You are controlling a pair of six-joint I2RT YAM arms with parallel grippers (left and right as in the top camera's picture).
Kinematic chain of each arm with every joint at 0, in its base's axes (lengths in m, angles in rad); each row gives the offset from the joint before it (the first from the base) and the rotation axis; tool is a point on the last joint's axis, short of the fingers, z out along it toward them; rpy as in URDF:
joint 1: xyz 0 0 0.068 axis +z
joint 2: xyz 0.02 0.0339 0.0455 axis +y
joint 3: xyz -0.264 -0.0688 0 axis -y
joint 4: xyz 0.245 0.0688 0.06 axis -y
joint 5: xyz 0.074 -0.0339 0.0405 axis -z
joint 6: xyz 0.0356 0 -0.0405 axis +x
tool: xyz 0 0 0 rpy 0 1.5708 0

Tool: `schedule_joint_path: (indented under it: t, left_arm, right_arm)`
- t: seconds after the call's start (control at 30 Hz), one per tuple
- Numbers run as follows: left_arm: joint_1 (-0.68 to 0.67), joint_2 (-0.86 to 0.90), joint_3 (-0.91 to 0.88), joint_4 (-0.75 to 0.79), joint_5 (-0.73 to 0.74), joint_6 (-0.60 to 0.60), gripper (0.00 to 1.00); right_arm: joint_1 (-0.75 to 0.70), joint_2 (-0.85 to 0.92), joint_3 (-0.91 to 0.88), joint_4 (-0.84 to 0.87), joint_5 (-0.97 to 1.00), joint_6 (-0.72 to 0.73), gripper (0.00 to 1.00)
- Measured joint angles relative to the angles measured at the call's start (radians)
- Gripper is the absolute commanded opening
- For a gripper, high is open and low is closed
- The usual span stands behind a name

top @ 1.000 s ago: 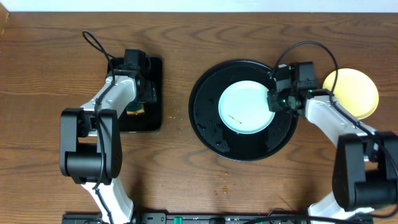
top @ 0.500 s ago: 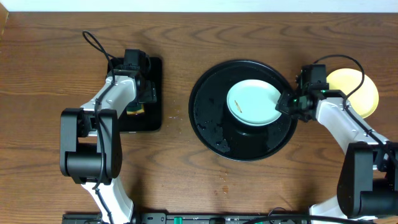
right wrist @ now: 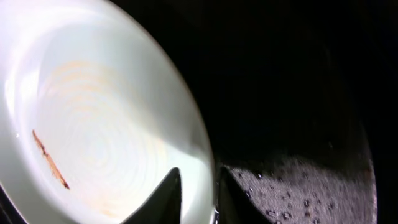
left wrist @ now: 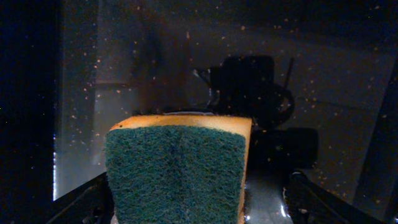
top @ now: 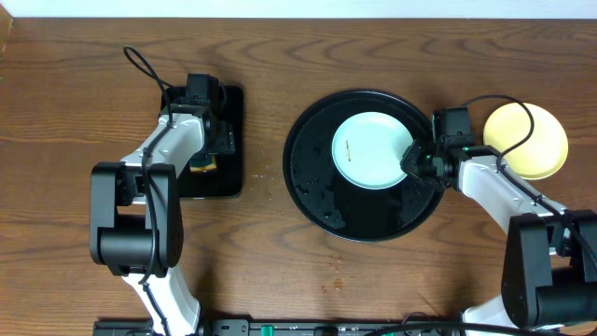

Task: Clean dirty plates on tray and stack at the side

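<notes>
The right pincer straddles the rim of a pale mint plate lying on the round black tray, a thin brown smear across the plate's face. Whether the fingers pinch the rim or merely flank it cannot be told. A pale yellow plate sits on the wood-grain desk beside the tray, while the left pincer stands wide apart around a green-faced sponge over a small rectangular black tray.

The brown wood-grain tabletop fills the overhead view. A round black tray with a raised rim sits right of centre. A smaller rectangular black tray lies left of centre. A pale yellow plate rests at the right edge, apart from the round tray. A few small specks dot the wood at lower centre.
</notes>
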Motion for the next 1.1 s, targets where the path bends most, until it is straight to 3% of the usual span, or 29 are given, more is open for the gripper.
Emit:
schedule_joint_path:
  t: [0.07, 0.13, 0.43, 0.7, 0.93, 0.97, 1.03, 1.1]
  left_arm:
    - [0.0, 0.0, 0.0, 0.0, 0.0, 0.0, 0.86]
    - [0.0, 0.0, 0.0, 0.0, 0.0, 0.0, 0.86]
    - [0.0, 0.0, 0.0, 0.0, 0.0, 0.0, 0.86]
    - [0.0, 0.0, 0.0, 0.0, 0.0, 0.0, 0.86]
    - [0.0, 0.0, 0.0, 0.0, 0.0, 0.0, 0.86]
    - [0.0, 0.0, 0.0, 0.0, 0.0, 0.0, 0.86]
    - [0.0, 0.0, 0.0, 0.0, 0.0, 0.0, 0.86]
    - [0.0, 0.0, 0.0, 0.0, 0.0, 0.0, 0.87]
  right_arm:
    - [-0.003, 0.0, 0.0, 0.016, 0.001, -0.078, 0.41]
    - [-0.008, 0.0, 0.0, 0.023, 0.003, -0.17, 0.44]
    - [-0.044, 0.0, 0.0, 0.08, 0.012, -0.547, 0.45]
    - [-0.044, 0.002, 0.0, 0.189, 0.012, -0.623, 0.33]
    - [-0.043, 0.045, 0.0, 0.192, 0.012, -0.626, 0.34]
    - [-0.043, 0.056, 0.0, 0.193, 0.012, -0.626, 0.31]
    - [-0.039, 0.081, 0.0, 0.198, 0.013, -0.627, 0.1]
    - [-0.037, 0.092, 0.001, 0.201, 0.004, -0.634, 0.01]
